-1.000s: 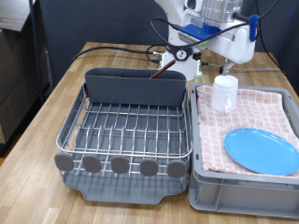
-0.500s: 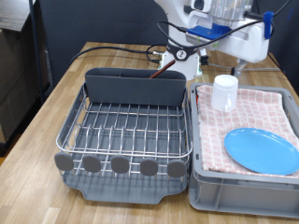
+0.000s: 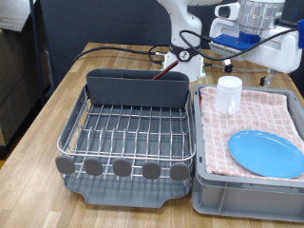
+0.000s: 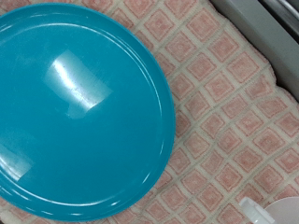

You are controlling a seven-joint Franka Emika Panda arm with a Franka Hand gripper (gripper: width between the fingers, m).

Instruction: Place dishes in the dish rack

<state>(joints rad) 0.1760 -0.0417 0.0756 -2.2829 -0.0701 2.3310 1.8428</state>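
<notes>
The work looks to be at its opening pick: no plate or cup has reached the dish rack (image 3: 128, 133) so far, and the hand (image 3: 258, 24) hangs high at the exterior view's top right, above the grey crate (image 3: 249, 190), with its fingertips wide apart. Its wrist camera looks straight down on the light-blue plate (image 4: 79, 107), which suggests the plate is the dish being lined up; lifting it would call for getting a finger under its low rim, since it lies flat on the pink checked cloth (image 3: 275, 114). The crate holds that cloth, the plate toward the exterior view's bottom right, and the small white cup (image 3: 228, 94) upside down near its far corner. The wire rack basket and its dark grey caddy (image 3: 138, 87) appear empty but for a brown stick-like utensil in the caddy, standing on the wooden counter (image 3: 57, 109) just beside the crate.
</notes>
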